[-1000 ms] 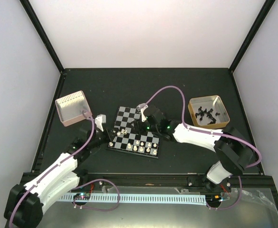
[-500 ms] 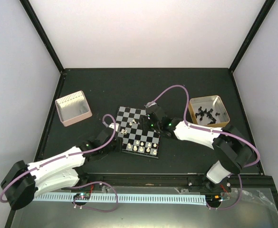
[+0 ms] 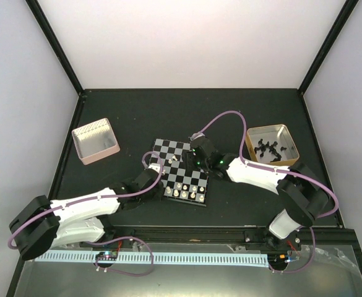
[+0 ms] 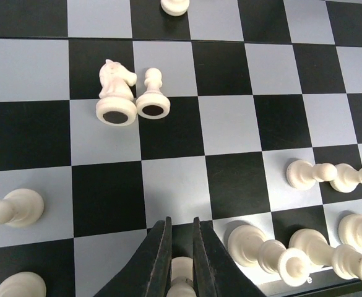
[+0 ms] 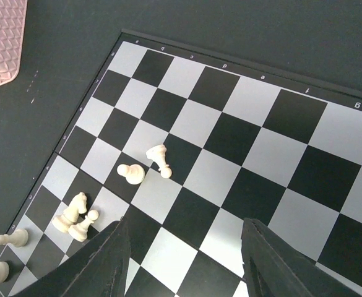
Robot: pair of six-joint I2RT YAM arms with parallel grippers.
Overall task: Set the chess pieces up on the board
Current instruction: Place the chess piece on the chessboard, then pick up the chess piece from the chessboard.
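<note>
The small square chessboard of black and silvery-grey squares (image 3: 166, 148) lies at the middle of the dark table (image 3: 137, 111). A square pinkish tin (image 3: 95, 141) sits at its 10 o'clock, and a square gold-toned tin (image 3: 272, 145) holding tiny black chess pieces (image 3: 267, 148) sits at its 2 o'clock. Most of the tiny cream-white chess pieces (image 3: 187, 190) crowd the board's 6 o'clock edge. The left gripper (image 4: 182, 226) reaches over the board's 7 o'clock corner, its dark fingers drawn to a thin slit and nipping one cream-white piece (image 4: 181, 272) that shows between them. At 11 o'clock from its tips, a cream-white knight (image 4: 116, 93) and a cream-white pawn (image 4: 153, 99) lie touching, their dark-centred bases turned toward the left wrist camera. The right gripper (image 5: 185, 223) hangs over the board's 12 o'clock half, jaws wide apart with nothing between them. Two more cream-white pieces (image 5: 160, 159) rest on the squares at its 11 o'clock.
</note>
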